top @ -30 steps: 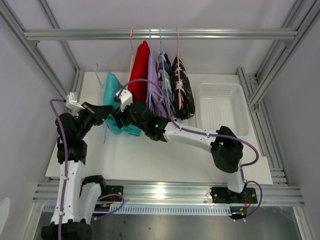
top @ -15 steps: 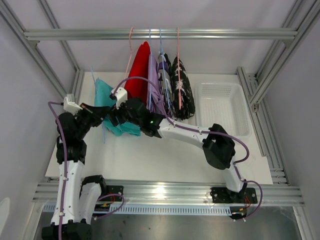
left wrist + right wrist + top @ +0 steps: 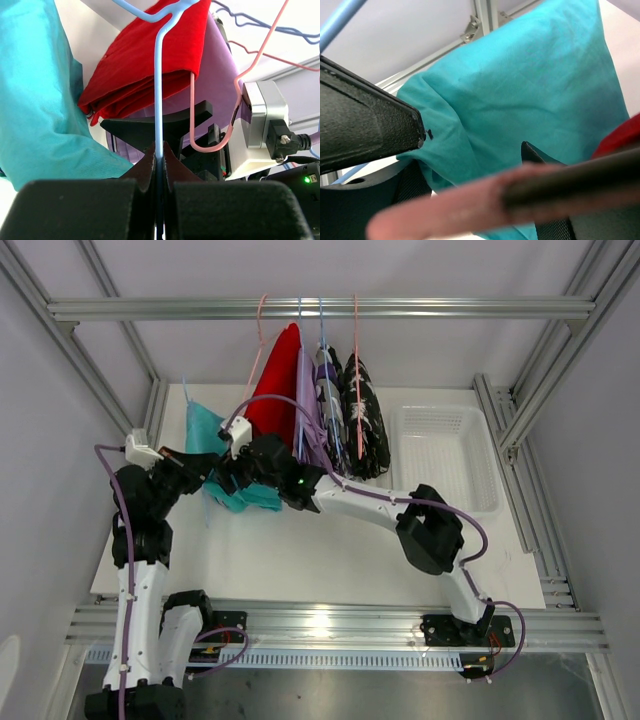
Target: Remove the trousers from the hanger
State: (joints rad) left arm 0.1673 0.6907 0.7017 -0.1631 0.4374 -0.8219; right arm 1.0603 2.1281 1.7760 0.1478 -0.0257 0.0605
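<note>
The teal trousers [image 3: 207, 427] hang on a light blue hanger [image 3: 158, 90], off the rail, at the left of the table. My left gripper [image 3: 197, 466] is shut on that hanger's wire [image 3: 159, 152]. My right gripper [image 3: 235, 475] is open, its fingers [image 3: 537, 155] on either side of a fold of the teal trousers [image 3: 520, 85]. The red [image 3: 275, 390], lilac [image 3: 305, 390], printed [image 3: 330, 405] and black-and-white [image 3: 365, 420] trousers hang on the rail. A pink hanger [image 3: 485, 200] crosses blurred in front of the right wrist camera.
The metal rail [image 3: 450, 308] spans the back overhead. A white basket [image 3: 440, 455] sits at the right on the white table [image 3: 300, 550]. Frame posts stand at both sides. The red trousers [image 3: 150, 55] and pink hanger [image 3: 210, 145] hang just behind the right gripper.
My right gripper has moved left onto the teal trousers. My left gripper has drawn the blue hanger and teal trousers a little to the left.
</note>
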